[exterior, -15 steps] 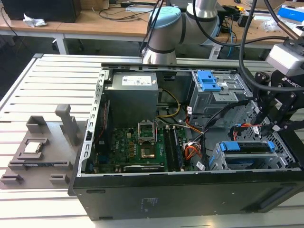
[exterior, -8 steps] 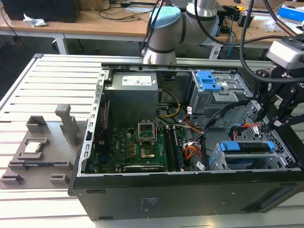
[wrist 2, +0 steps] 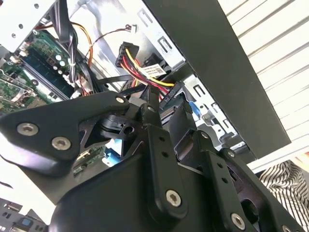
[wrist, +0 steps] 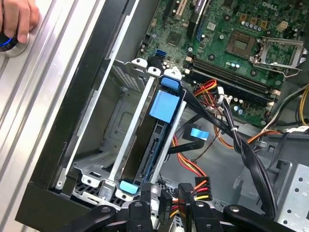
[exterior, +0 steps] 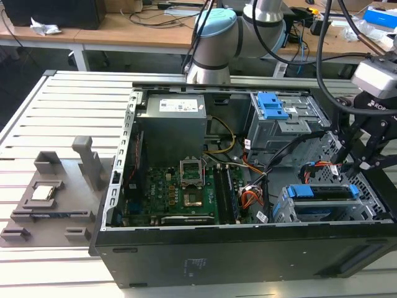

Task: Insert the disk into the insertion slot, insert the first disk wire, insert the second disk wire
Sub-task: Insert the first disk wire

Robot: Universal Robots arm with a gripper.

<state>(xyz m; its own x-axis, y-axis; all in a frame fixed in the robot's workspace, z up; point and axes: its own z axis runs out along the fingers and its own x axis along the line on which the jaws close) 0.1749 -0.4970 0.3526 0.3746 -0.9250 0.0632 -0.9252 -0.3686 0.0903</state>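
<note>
Exterior view: my gripper (exterior: pixel 366 162) hangs just above blue-framed silver disk (exterior: pixel 325 192), seated in grey perforated metal bay (exterior: pixel 291 214). Second wrist view: jaws half open around black plug w/ red-yellow wires (wrist 2: pixel 170 94). First wrist view: disk (wrist: pixel 146 147) directly ahead of gripper.

Everything here stands on a pale metal table (exterior: pixel 43 112) made of long slats. An open black computer case (exterior: pixel 217 261) lies on its side across the middle and the exterior view's right, close to the near edge. Just beside it, on the exterior view's left, sits a grey plastic tray (exterior: pixel 37 214) with upright posts. In the first wrist view a hand (wrist: pixel 17 17) rests on a round button (wrist: pixel 9 46) set on the slats.
</note>
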